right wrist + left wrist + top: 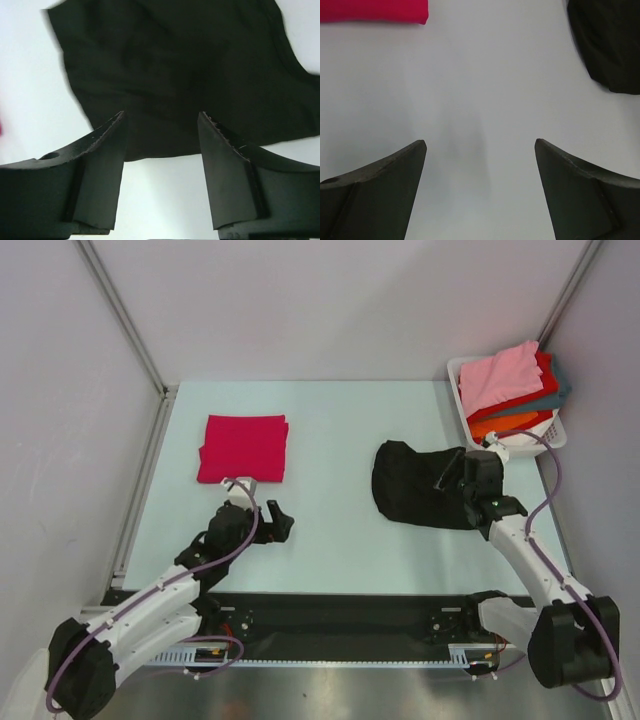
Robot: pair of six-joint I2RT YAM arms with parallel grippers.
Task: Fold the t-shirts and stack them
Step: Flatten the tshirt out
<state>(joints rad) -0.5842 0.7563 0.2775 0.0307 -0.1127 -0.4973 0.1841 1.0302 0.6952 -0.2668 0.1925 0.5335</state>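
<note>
Top external view, left to right: the folded magenta-red shirt (243,448) lies at ten o'clock on the table (330,420). The left fingers (280,522) hang spread and empty just off its five o'clock corner, above bare table. At three o'clock the black shirt (415,485) sits crumpled and not yet folded. The right fingers (452,475) are spread over its right part; the right wrist view shows the hem between them, ungripped. More shirts (505,380) fill the white basket (556,436) at two o'clock. We judge the step to be laying the black shirt flat. We would pinch only the hem layer, bring the left fingers to its nine o'clock edge, then draw the cloth apart gently before folding.
</note>
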